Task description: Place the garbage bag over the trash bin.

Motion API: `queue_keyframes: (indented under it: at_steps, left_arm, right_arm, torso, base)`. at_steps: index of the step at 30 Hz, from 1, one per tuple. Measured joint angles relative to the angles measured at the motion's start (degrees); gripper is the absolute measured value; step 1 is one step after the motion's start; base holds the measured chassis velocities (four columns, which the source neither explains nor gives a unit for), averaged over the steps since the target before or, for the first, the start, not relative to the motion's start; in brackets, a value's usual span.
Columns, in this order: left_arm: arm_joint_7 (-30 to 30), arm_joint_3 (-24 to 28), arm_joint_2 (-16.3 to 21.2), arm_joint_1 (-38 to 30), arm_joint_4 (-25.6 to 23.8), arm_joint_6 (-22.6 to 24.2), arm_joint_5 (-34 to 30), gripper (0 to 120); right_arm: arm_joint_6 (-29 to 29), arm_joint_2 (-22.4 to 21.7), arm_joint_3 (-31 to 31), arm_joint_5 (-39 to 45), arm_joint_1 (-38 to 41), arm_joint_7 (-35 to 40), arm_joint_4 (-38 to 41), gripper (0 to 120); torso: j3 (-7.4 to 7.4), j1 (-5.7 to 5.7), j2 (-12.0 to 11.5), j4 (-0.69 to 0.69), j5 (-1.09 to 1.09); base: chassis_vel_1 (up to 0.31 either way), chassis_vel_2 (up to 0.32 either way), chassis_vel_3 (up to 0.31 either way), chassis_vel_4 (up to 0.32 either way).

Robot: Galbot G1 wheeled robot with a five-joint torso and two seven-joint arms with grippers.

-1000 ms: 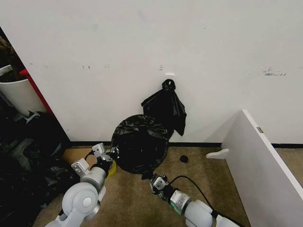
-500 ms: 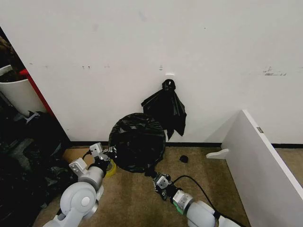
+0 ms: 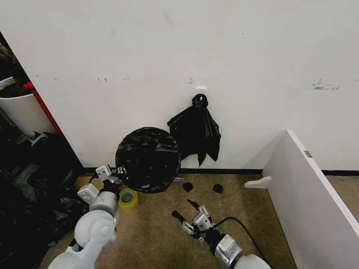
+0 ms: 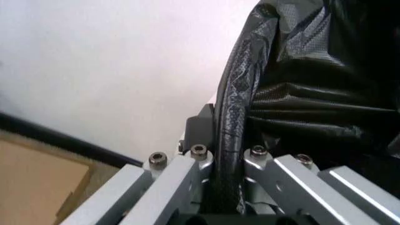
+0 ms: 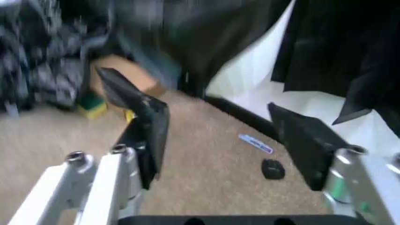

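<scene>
Right now the right gripper [image 3: 184, 214] sits low over the carpet, fingers spread and empty, well clear of the load. Left gripper [image 3: 114, 176] is nearer: clamped on the rim fold of the crinkled glossy black garbage bag [image 3: 147, 158], which wraps the round trash bin [image 3: 147, 162], tipped mouth-out by the white wall [image 3: 168, 50], up-right of that gripper. Contents unseen.

Garbage bag [image 3: 148, 159], centre of head view: glossy black, crinkled, fine dotted texture close up. Second black plastic bunch [image 3: 196, 132] on wall: black. Wall [image 3: 252, 67]: white, faint grey scuffs. Floor [image 3: 157, 230]: tan-brown carpet. Tape roll [image 3: 128, 199], lower left: yellow-green. Left gripper [image 3: 109, 175]: silver-grey. Right gripper [image 3: 184, 215]: silver, black jaws. Board [image 3: 314, 196], right: white.
</scene>
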Motion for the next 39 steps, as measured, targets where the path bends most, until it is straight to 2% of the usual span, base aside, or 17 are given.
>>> queue_keyframes:
  at_steps: [5,8,12,16,21,29,35,39]
  left_arm:
    - [1.8,3.9,-0.8,0.0,2.0,-2.9,10.5,1]
    - [2.1,5.2,-1.0,-0.1,2.5,-3.4,12.5,1]
    - [2.3,8.3,-1.6,-0.8,3.7,-4.4,16.1,1]
    - [2.3,9.7,-2.0,-1.0,4.3,-4.5,17.1,1]
    - [2.3,11.7,-2.2,-1.0,5.1,-5.1,19.6,1]
    - [2.3,13.2,-2.5,-0.9,5.4,-5.3,20.4,1]
    - [2.3,13.8,-2.1,-0.7,5.2,-5.6,20.7,1]
    - [2.5,14.1,-2.1,-0.4,5.0,-5.8,20.7,1]
  right_arm:
    - [-3.5,1.7,-0.1,9.6,3.6,5.3,4.8,36]
    - [-4.7,3.0,-0.2,13.6,6.0,7.7,5.3,29]
    - [-8.3,5.8,-2.2,22.8,11.8,14.1,5.5,11]
    - [-9.3,7.5,-4.3,26.3,14.5,17.6,4.2,0]
    - [-10.1,11.6,-6.9,32.6,17.9,24.9,1.3,0]
    - [-9.4,15.7,-9.0,33.8,20.9,31.5,-3.2,0]
    - [-8.3,19.4,-8.5,35.6,24.7,38.3,-7.3,0]
    - [-8.3,20.4,-8.5,36.7,26.1,40.1,-8.7,0]
  torso:
    - [0.0,0.0,0.0,0.0,0.0]
    - [0.0,0.0,0.0,0.0,0.01]
    - [0.01,0.0,0.0,0.01,0.01]
    - [0.01,0.0,0.0,0.0,-0.01]
    - [0.01,0.0,0.0,0.0,0.0]
    - [0.01,0.0,0.0,0.0,-0.01]
    - [0.01,0.0,0.0,0.01,0.0]
    - [0.01,0.0,0.0,0.0,0.0]
  base:
    - [0.0,0.0,0.0,0.0]
    - [0.0,0.0,0.0,0.0]
    - [0.0,0.0,0.0,0.0]
    - [0.0,0.0,0.0,0.0]
    - [0.0,0.0,0.0,0.0]
    - [0.0,0.0,0.0,0.0]
    - [0.0,0.0,0.0,0.0]
    - [0.0,0.0,0.0,0.0]
